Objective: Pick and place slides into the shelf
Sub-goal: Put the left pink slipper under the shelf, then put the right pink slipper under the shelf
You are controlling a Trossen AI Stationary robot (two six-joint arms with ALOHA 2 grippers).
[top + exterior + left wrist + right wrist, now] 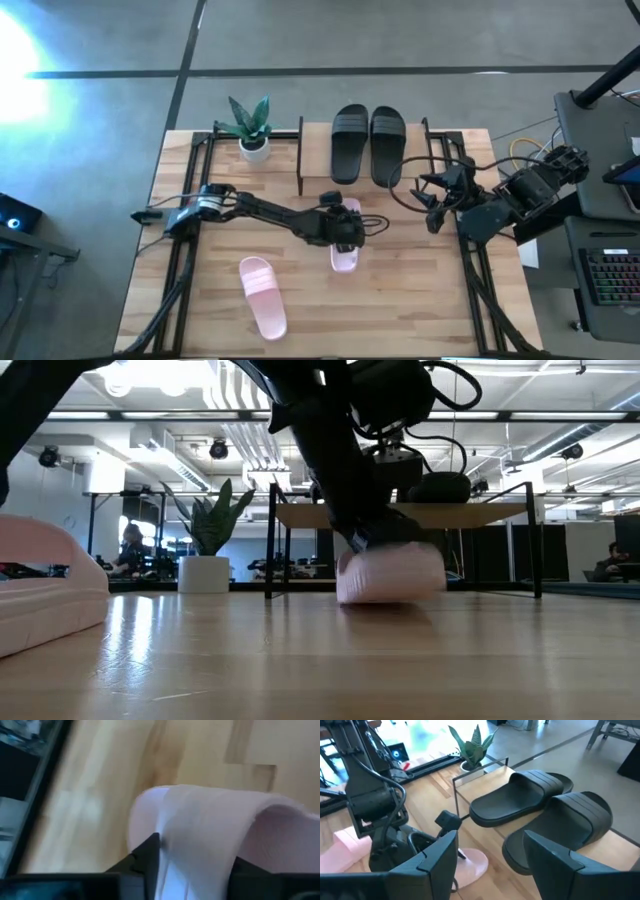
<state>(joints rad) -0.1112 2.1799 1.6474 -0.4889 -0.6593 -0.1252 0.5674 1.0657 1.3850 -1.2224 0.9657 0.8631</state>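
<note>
The wooden tabletop (pixel 400 300) fills the frame's centre, grey floor above. The left gripper (pixel 343 232) is pinched on a pink slide (pixel 346 252), seemingly; the strap is hidden. The right gripper (pixel 432 205) is spread.

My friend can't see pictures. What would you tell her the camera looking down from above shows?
The left end effector grips a pink slide mid-table. A second pink slide lies nearer the front edge. Two black slides sit on the shelf at the back beside a potted plant, and the right end effector waits at the right, open.
</note>
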